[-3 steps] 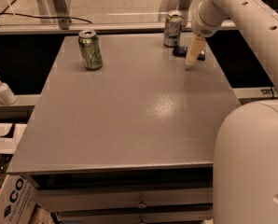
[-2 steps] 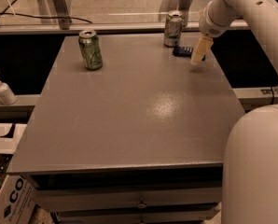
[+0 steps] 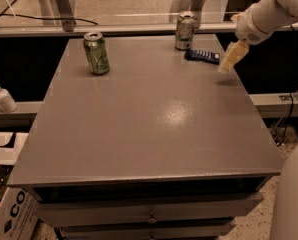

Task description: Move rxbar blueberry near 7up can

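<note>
Flat dark navy rxbar blueberry wrapper (image 3: 202, 55) lies on grey table (image 3: 154, 134), just beside pale silvery-white 7up can (image 3: 184, 30). Cream gripper (image 3: 229, 57) hangs right of bar, not touching it; open or closed, cannot tell. Judgement: placement looks done. Next move: retreat clear without nudging bar.

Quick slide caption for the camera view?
The rxbar blueberry lies flat beside the 7up can; gripper hangs just right of it.
</note>
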Tool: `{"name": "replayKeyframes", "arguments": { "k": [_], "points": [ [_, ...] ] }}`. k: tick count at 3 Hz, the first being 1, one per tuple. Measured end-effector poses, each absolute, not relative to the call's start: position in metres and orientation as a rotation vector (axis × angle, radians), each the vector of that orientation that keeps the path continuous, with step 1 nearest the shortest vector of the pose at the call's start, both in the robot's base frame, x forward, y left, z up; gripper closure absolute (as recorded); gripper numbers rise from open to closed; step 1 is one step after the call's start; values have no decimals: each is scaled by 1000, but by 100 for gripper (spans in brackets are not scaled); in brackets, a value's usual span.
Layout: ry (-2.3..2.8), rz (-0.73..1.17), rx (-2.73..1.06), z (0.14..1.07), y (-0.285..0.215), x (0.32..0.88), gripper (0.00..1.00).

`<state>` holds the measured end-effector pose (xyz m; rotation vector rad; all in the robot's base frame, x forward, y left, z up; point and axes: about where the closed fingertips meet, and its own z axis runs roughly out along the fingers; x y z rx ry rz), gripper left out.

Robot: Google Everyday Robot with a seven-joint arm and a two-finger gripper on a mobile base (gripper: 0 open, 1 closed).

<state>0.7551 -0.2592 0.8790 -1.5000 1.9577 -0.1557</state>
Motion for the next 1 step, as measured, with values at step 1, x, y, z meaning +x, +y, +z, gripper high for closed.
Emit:
{"name": "replayKeyframes", "arguments": {
  "k": [1],
  "points": [
    [1964, -150, -1489, 878, -265, 752, 0]
  ]
}}
